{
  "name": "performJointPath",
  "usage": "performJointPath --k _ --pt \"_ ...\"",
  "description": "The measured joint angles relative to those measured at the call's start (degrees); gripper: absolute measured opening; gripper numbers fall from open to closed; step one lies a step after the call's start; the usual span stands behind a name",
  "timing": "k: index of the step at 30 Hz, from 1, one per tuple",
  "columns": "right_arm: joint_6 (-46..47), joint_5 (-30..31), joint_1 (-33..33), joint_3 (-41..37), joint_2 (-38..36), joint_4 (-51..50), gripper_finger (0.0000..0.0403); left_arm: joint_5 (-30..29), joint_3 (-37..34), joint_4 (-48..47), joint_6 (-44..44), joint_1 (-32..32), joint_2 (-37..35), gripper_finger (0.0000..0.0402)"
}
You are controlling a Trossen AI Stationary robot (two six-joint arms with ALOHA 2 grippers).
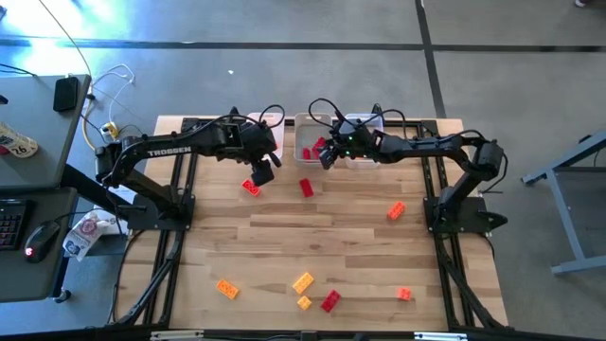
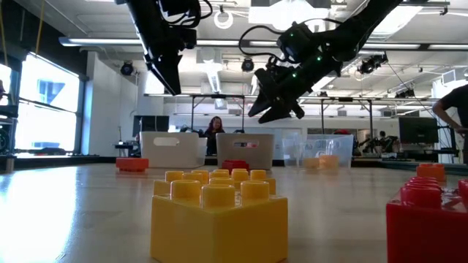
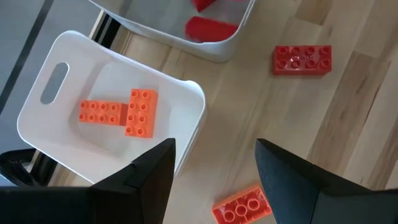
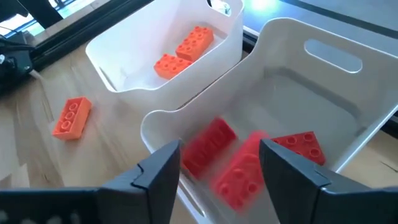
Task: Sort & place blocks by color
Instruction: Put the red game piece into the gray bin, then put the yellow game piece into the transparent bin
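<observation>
Small studded blocks lie scattered on the wooden table. My left gripper hangs open above an orange-red block, which also shows just past its fingers; a red block lies flat beside it. My right gripper hangs open over the middle white bin. Three red blocks lie inside that bin, two of them blurred. The left white bin holds two orange blocks.
Three bins stand side by side at the table's far edge; the right one is clear plastic. More blocks lie on the table: an orange one at the right, and several yellow, orange and red ones near the front edge.
</observation>
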Motion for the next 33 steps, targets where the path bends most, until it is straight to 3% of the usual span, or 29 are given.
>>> performJointPath --k 4,14,24,33 --pt "0.0 -1.5 0.0 0.0 -0.4 0.4 0.0209 0.0 0.0 0.0 0.0 0.0 0.0 0.0209" --pt "-0.5 -14.4 6.5 0.0 -5.0 1.3 0.0211 0.0 0.0 0.0 -1.5 0.0 0.0 0.0209" --pt "-2.1 -15.0 17.5 0.0 -5.1 2.6 0.0211 0.0 0.0 -0.2 -3.5 0.0 0.0 0.0209" --pt "-2.1 -15.0 23.3 0.0 -5.1 1.3 0.0211 0.0 0.0 -0.2 -4.7 0.0 0.0 0.0209"
